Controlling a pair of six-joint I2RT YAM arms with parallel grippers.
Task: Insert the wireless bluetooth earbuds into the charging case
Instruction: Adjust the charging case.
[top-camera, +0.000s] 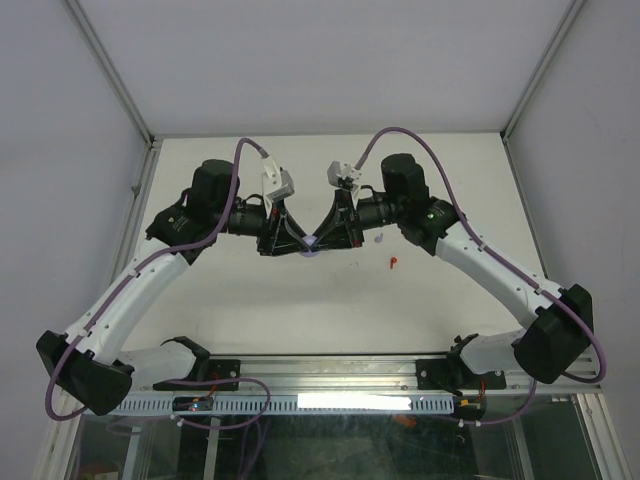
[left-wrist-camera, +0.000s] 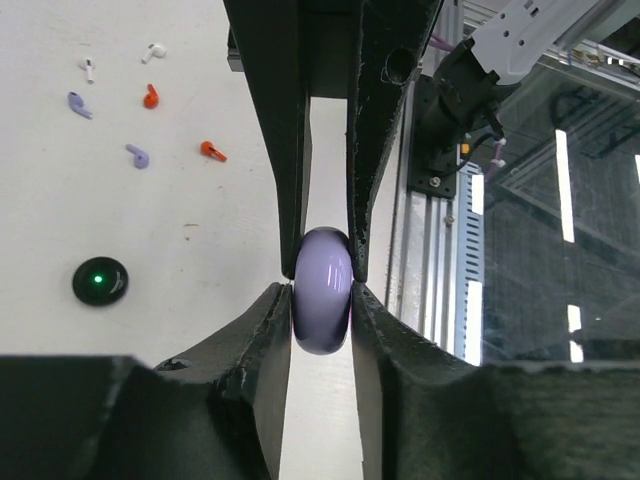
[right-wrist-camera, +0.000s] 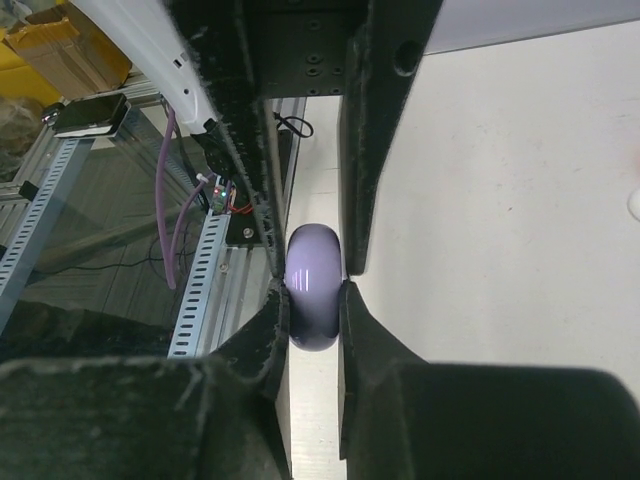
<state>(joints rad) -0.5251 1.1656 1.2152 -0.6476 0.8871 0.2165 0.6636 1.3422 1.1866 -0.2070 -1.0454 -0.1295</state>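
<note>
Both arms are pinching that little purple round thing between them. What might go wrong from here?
1. The lavender case is smooth and rounded, and the left gripper and right gripper pinch it from opposite sides. It may slip or pop out if they pull to open it.
2. The lavender earbuds lie loose among red earbuds and white earbuds, so a wrong colour may get picked.

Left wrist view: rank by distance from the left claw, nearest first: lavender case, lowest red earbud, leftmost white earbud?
1. The rounded lavender plastic case: clamped in the left claw.
2. The small red stemmed plastic earbud: lying up-left of it.
3. The small white stemmed plastic earbud: far top-left corner.
</note>
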